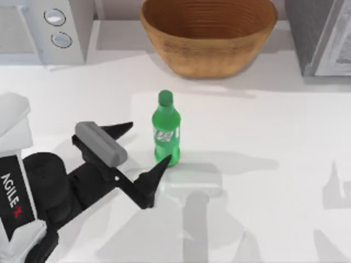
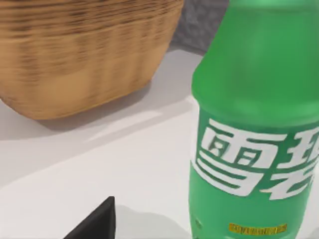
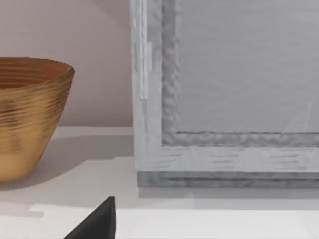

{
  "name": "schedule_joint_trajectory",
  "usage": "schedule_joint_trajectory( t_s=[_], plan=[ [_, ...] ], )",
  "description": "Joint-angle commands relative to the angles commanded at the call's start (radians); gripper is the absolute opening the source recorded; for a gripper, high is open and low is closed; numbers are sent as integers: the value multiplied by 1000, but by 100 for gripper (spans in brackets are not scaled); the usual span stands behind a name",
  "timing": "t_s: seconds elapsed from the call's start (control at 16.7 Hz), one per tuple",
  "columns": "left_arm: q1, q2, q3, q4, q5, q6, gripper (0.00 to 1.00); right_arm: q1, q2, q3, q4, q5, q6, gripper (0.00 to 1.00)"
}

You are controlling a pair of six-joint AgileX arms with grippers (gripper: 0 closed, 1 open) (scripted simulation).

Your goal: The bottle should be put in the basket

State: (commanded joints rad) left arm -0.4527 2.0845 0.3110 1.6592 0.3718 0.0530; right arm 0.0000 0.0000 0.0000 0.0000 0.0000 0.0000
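The green bottle (image 1: 166,133) stands upright on the white table, a little in front of the wicker basket (image 1: 208,35). My left gripper (image 1: 141,148) lies low on the table just left of the bottle. It is open, and its nearer fingertip (image 1: 160,166) almost touches the bottle's base. In the left wrist view the bottle (image 2: 254,129) looms close, with the basket (image 2: 84,55) behind it and one black fingertip (image 2: 99,224) low in the picture. The right wrist view takes in the basket (image 3: 27,117) and one fingertip (image 3: 99,221) of my right gripper, which holds nothing.
A white appliance with two round knobs (image 1: 55,27) stands at the back left. A grey framed box (image 1: 323,35) stands at the back right, close to my right wrist camera (image 3: 224,99). Arm shadows fall across the table's front right.
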Motion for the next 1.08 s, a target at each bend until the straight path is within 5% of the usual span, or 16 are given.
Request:
schedule_joint_trajectory(
  t_s=[0.78,1.08],
  plan=[
    [-83,88,261,-166,-78,-10,100,0,0,0,0,0,0,100],
    [-83,88,261,-166,-78,-10,62,0,0,0,0,0,0,100]
  ],
)
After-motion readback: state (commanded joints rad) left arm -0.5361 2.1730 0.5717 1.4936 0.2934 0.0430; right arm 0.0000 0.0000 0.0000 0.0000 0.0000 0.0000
